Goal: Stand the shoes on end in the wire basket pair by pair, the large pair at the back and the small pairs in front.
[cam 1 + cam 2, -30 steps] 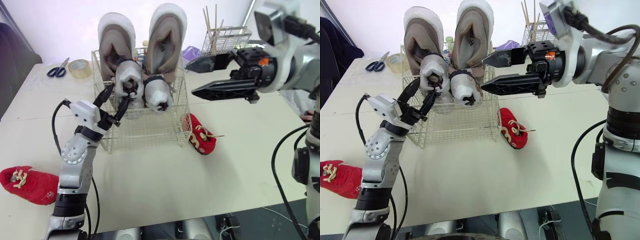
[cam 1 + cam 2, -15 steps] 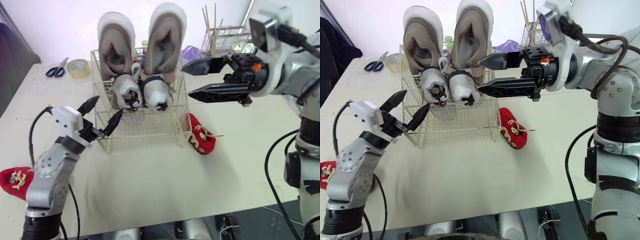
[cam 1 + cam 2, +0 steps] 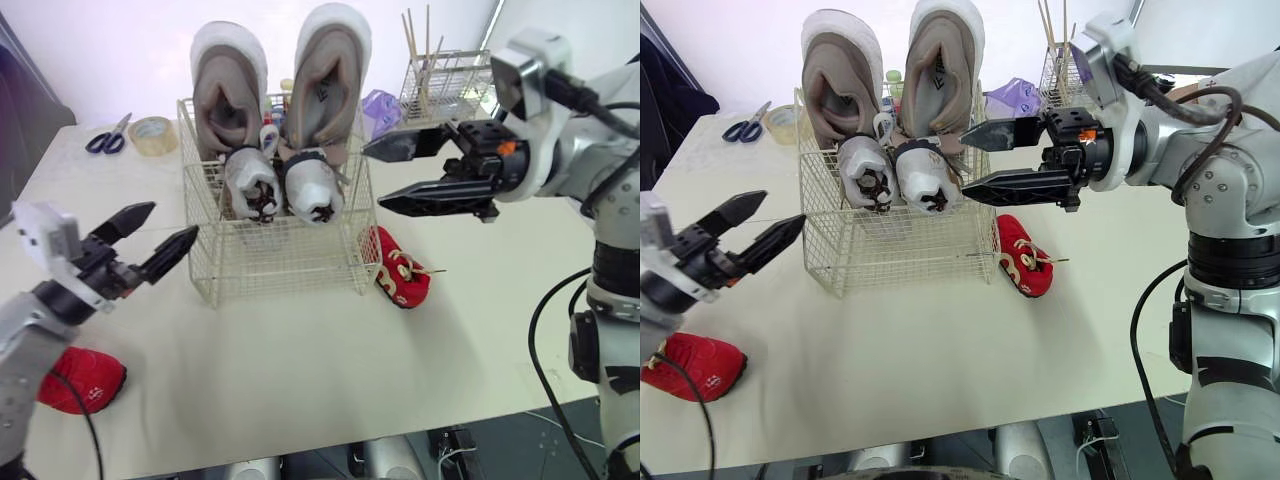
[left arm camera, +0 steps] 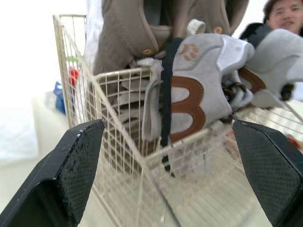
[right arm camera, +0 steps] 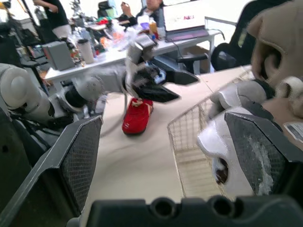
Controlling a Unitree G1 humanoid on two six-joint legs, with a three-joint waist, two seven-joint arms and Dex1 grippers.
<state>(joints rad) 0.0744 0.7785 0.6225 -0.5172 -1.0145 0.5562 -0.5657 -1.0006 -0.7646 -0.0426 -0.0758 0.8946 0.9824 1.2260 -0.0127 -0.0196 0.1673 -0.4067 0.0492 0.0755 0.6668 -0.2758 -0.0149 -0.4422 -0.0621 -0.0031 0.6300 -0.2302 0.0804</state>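
Observation:
The wire basket [image 3: 282, 258] holds two large taupe shoes [image 3: 228, 90] standing on end at the back. Two small grey-white shoes [image 3: 252, 186] stand side by side in front of them. In the left wrist view, one small grey shoe [image 4: 191, 101] shows a brown mark. One red shoe [image 3: 402, 276] lies on the table against the basket's right side. The other red shoe [image 3: 84, 380] lies near the front left. My left gripper [image 3: 170, 222] is open, empty and apart from the basket's left side. My right gripper [image 3: 377, 178] hovers open and empty at the basket's upper right.
Scissors [image 3: 104, 136] and a tape roll [image 3: 153, 135] lie at the back left. A wire rack with sticks [image 3: 445, 80] and a purple bag [image 3: 380, 104] stand at the back right. People sit at desks in the background of the right wrist view.
My left gripper has drawn back from the small grey shoes to the left of the basket. The left small shoe has settled lower. The right gripper has lowered slightly.

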